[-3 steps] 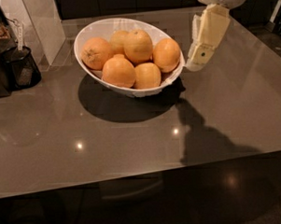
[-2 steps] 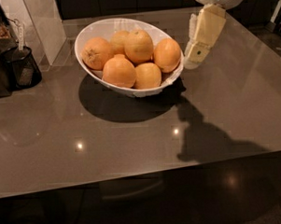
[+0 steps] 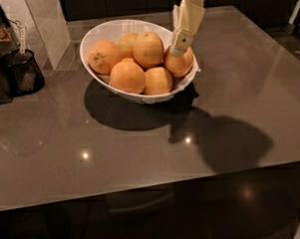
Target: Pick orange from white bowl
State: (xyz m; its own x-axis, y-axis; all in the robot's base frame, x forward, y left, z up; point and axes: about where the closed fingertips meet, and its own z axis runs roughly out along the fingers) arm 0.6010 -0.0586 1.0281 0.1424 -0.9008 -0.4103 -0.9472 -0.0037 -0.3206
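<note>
Gripper (image 3: 180,48) shifted over white bowl (image 3: 104,32), orange (image 3: 148,49) pale, dimpled

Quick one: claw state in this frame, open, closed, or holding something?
Claw: open; it hangs over the right side of the white bowl, in front of the rightmost fruit.
</note>
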